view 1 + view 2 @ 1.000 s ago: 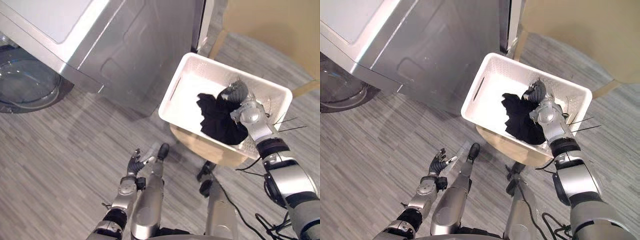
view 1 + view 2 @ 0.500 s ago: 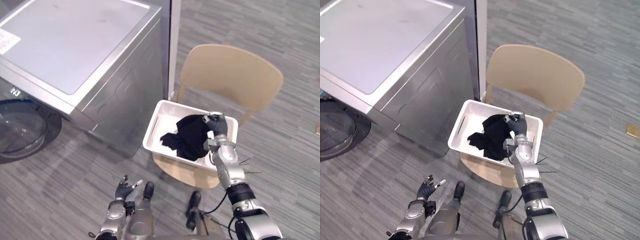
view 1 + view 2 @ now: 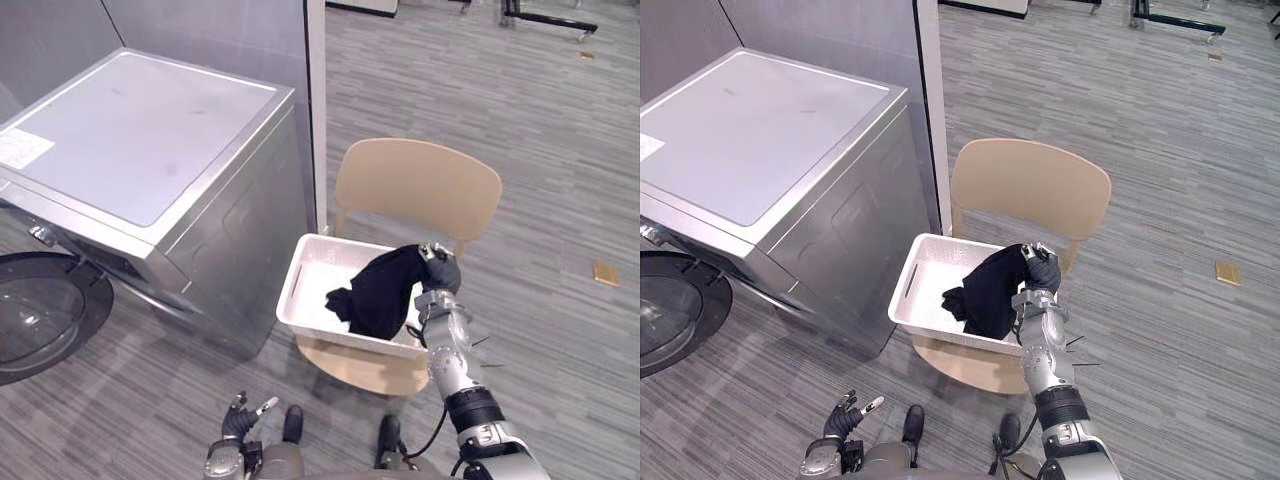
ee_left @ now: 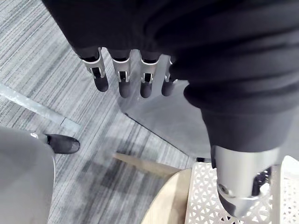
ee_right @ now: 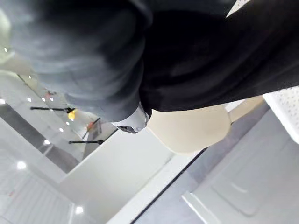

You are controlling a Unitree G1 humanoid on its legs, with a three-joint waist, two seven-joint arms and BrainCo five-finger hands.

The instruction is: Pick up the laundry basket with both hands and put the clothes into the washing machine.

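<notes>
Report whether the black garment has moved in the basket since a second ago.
Yes. Held by the right hand, the black garment has risen off the laundry basket floor toward the rim; lower end still inside.

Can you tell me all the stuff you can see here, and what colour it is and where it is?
washer: one, silver, on the left
door: one, dark and round, open at the washer's front
chair: one, beige, right of the washer
basket: one, white, on the chair seat
cloth: one, black, hanging into the basket
tan squares: two, on the floor, far right
right hand: curled on the cloth's top
left hand: open, well above the floor
</notes>
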